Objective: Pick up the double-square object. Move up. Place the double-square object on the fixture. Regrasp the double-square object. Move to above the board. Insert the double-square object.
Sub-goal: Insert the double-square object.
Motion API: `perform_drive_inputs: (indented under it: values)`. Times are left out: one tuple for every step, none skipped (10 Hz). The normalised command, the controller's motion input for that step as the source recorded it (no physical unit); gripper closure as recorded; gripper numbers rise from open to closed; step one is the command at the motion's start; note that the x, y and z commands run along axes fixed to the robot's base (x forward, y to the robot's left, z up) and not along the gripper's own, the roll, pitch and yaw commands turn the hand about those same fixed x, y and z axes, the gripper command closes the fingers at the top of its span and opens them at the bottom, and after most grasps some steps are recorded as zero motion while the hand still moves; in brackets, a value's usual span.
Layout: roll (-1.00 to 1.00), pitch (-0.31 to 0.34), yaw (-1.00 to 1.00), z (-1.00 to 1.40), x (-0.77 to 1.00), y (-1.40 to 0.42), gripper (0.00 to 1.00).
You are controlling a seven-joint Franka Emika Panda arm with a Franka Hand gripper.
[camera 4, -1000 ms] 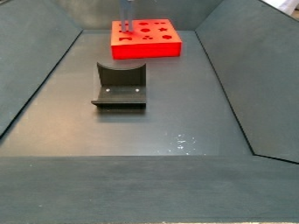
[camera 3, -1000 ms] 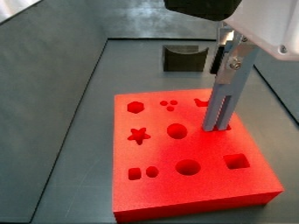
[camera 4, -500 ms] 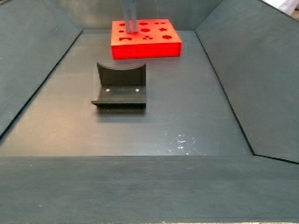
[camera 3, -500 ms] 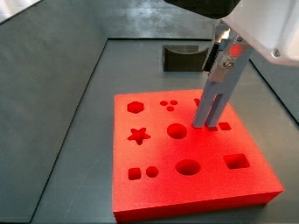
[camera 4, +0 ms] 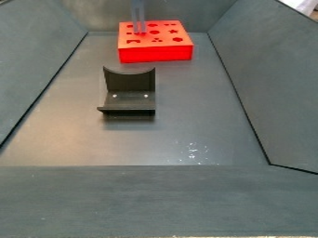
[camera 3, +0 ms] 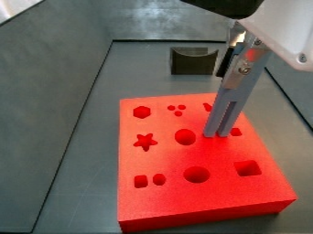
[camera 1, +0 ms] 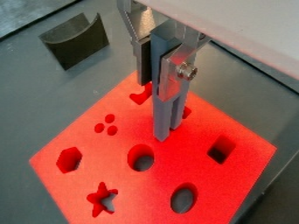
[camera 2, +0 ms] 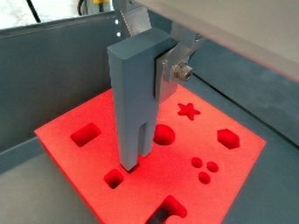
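We see the gripper [camera 3: 236, 57] over the red board [camera 3: 171, 206], its fingers [camera 1: 183, 66] clamped narrow on the top of the blue-grey block [camera 2: 136, 96], which hangs upright with its lower end right at the board face. In both wrist views the block's tip sits by the board's middle, close to a round hole [camera 1: 140, 159]; in a wrist view it hovers just past a small square hole [camera 2: 114, 178]. We cannot tell whether the tip is touching the board or just clear of it. In a side view the block [camera 3: 229, 96] leans a little, top toward 1 o'clock, tip near the paired square holes [camera 3: 145, 180] and right beside them, roughly at their 9 o'clock. The fixture [camera 4: 126, 91] stands on the floor, apart from the board at about its 12 o'clock in that side view, with nothing on it. We judge the step as the insert, with alignment not settled. To do it well we would keep the grip firm, square the block to vertical, match its long cross-section to the double-square slot, slide over it without dragging on the surface, then press straight down slowly. Risk as we judge it: a tilted tip catching the hole's rim and jamming or slipping in the fingers.
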Motion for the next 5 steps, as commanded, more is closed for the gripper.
perform_drive_inputs:
  values:
    - [0.0,-0.014,0.0,0.0,0.0,-0.01,1.0]
    - [-0.04,-0.353,-0.04,0.0,0.3,-0.04,1.0]
    - [0.0,-0.399,-0.01,0.0,0.64,-0.03,1.0]
    - [0.06,-0.323,0.0,0.0,0.85,0.0,1.0]
    - [0.17,0.0,-0.02,0.0,0.8,-0.01,1.0]
